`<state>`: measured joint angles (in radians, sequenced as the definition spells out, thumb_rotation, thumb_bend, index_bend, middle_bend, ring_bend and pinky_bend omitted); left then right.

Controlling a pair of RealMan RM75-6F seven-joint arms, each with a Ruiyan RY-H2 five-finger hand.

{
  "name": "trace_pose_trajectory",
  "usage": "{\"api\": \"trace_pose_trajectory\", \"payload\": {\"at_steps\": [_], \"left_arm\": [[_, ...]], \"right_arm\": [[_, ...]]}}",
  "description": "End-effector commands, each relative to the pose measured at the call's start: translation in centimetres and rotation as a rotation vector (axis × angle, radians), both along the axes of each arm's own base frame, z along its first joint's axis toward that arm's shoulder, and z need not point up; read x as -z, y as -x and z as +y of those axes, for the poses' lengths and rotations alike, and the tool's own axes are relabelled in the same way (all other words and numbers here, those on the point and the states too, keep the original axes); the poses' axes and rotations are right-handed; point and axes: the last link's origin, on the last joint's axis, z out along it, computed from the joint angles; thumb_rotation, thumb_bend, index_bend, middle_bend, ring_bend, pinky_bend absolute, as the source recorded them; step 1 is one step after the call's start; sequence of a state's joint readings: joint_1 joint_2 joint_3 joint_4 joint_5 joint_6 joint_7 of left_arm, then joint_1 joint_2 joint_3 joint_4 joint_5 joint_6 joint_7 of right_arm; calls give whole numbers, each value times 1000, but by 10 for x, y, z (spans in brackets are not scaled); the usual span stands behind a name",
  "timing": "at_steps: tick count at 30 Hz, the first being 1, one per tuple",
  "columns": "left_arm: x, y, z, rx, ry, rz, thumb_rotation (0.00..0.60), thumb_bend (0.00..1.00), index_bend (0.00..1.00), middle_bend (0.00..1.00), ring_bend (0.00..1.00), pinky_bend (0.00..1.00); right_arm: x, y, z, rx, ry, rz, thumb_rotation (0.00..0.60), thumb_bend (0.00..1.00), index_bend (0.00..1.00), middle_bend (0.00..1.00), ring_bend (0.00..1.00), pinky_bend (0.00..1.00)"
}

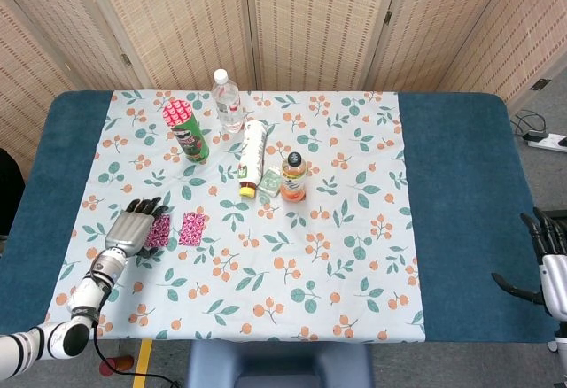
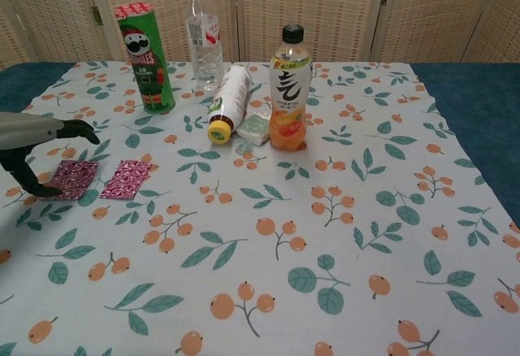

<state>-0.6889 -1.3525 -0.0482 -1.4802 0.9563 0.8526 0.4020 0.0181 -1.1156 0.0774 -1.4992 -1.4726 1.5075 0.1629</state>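
The nearer pink patterned sachet lies flat on the floral tablecloth, close to the table's left front, and the left hand is over its outer edge. In the chest view that sachet shows beneath the spread dark fingers, with the thumb tip down at its near corner. The fingers are apart and clasp nothing; whether they press the packet or only hover cannot be told. A second pink sachet lies just beside the first, apart from the hand.

Further back stand a green Pringles can and a clear water bottle, both upright. A white bottle with a yellow cap lies on its side, its cap near a small pale-green packet, and an orange drink bottle stands upright just beside that packet.

The right hand is off the table's right edge, fingers spread, holding nothing.

Judged risks: the sachet is thin and flat against cloth, so the fingertips may slide over it or push it into its neighbour. A pinch could also gather the cloth itself and tug it, unsettling the upright bottles behind.
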Motion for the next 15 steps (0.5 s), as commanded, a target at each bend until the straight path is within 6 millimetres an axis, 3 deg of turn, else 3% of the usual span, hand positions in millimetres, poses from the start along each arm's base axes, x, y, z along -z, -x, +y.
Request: {"api": "trace_pose_trajectory", "payload": {"at_steps": [1,7,15], "left_arm": [[2,-14,-1,45,12,-13,600,328,160,0,0,0],[16,-28,5,82,45,7,600,328,157,0,0,0],[28,-30,15,68,71,50,600,328,140,0,0,0]], "right_arm": [[0,1,0,1,-2,-2,492,195,0,0,0,0],[-1,4,1,8,3,-3,496,195,0,0,0,0],[0,8,1,20,1,-7,493,195,0,0,0,0]]}}
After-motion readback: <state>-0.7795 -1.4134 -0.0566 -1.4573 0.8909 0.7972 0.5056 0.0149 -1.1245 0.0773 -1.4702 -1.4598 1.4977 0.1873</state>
